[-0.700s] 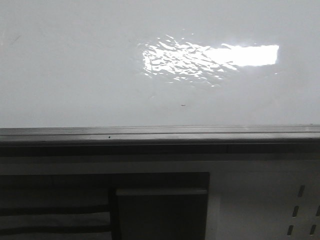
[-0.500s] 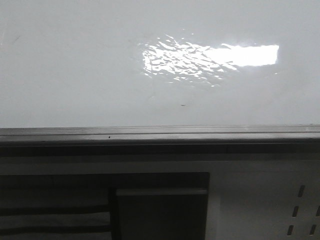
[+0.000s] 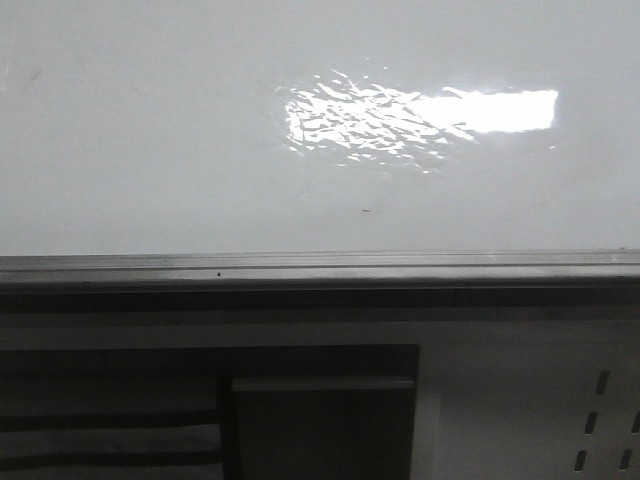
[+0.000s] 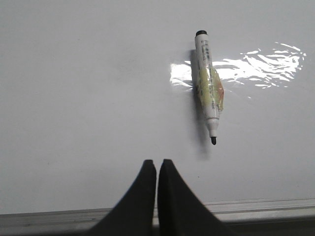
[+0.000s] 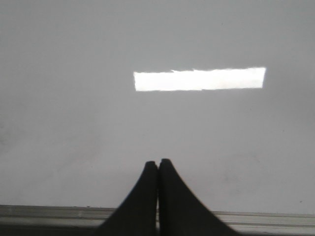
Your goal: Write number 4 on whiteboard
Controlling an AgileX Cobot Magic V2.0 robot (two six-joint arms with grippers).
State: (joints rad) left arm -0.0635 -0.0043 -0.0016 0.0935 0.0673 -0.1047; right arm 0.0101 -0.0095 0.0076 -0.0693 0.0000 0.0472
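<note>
The whiteboard is a glossy white-grey board with a bright rectangular glare and a grey metal edge rail. No number 4 shows on it in any view. In the left wrist view a white marker with a yellow label and bare black tip lies uncapped on the whiteboard, ahead of and to one side of my left gripper, which is shut and empty. My right gripper is shut and empty over the whiteboard. Neither gripper shows in the front view.
A tiny dark speck sits on the board below the glare. Below the edge rail are a dark recess and a pale perforated panel at the lower right.
</note>
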